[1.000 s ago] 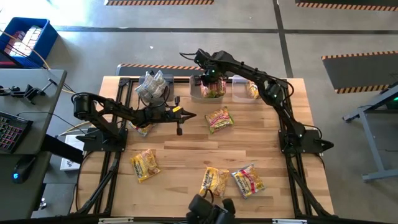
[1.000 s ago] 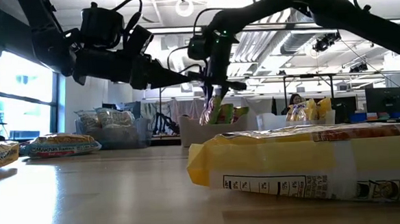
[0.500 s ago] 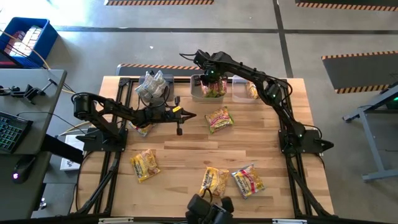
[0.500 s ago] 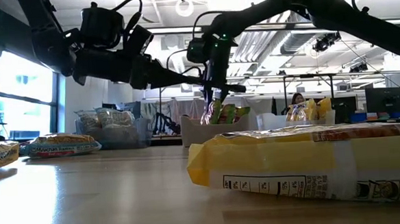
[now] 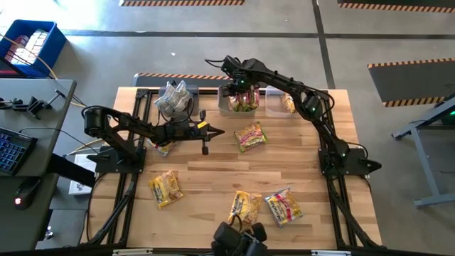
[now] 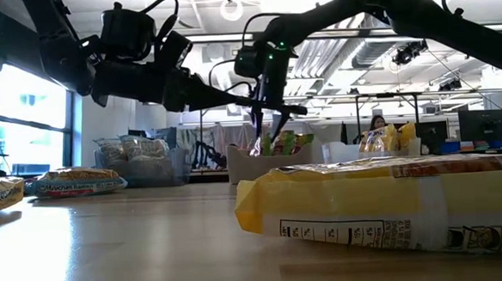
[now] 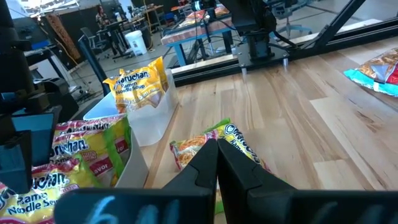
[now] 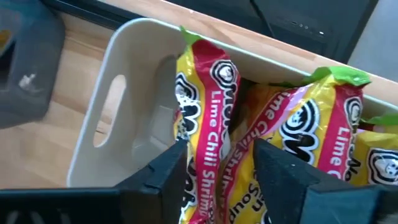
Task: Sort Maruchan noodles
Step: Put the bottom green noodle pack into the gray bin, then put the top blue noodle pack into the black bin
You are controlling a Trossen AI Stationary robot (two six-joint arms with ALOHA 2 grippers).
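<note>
The Maruchan noodles are yellow packets. Several lie loose on the table: one in the middle, one at the near left, two at the near edge. Others stand in three bins along the far edge. My right gripper hangs open over the middle bin, its fingers either side of an upright lime-chili packet that stands in that bin. My left gripper is shut on nothing and hovers level above the table's middle, just short of a green-edged packet. My right gripper points down into the middle bin with its fingers spread on either side of the lime-chili packet's top edge. The packet stands in the bin among others. I cannot tell whether a finger touches it.
The left bin holds silvery packets and the right bin yellow ones. Another packet lies under the left arm. Bare wood lies between the middle packet and the near ones. A packet fills the low view's foreground.
My right gripper has opened above the middle bin and let go of the lime-chili packet it held, which now stands in the bin. The gripper has tipped slightly but stayed over the bin.
</note>
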